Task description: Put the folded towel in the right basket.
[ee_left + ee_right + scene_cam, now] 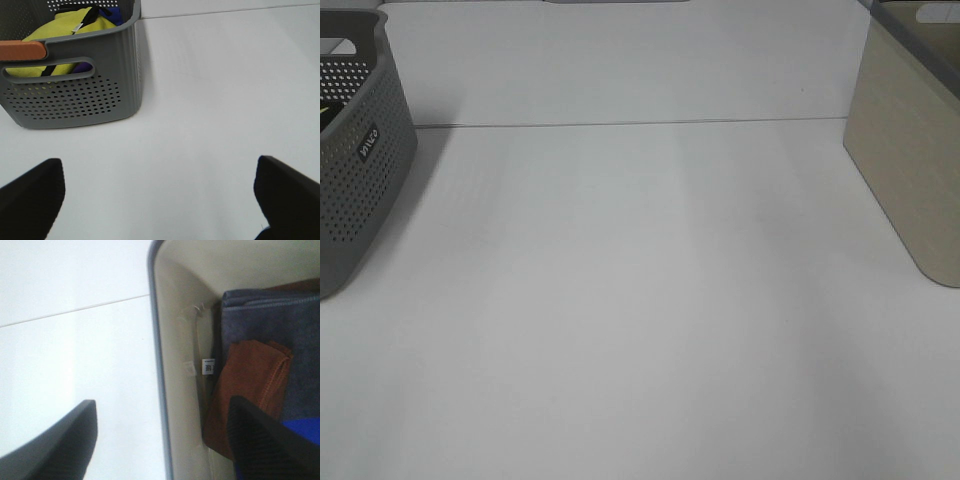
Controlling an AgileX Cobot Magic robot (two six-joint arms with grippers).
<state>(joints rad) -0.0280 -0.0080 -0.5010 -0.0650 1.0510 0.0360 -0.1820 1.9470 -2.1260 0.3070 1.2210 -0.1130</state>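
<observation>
Several folded towels in beige smooth-walled plastic basket on right: rust-brown folded towel atop grey-blue one. Placement judged done. Right pincer spread wide, empty, above basket rim. Left pincer wide, empty, near grey perforated basket. White surface holds no towel.

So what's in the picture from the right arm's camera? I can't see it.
A beige basket holds folded towels: a rust-brown towel lying on a grey-blue towel, with something bright blue beside them. The right tool is open above the basket's rim, one finger over the white table.
</observation>
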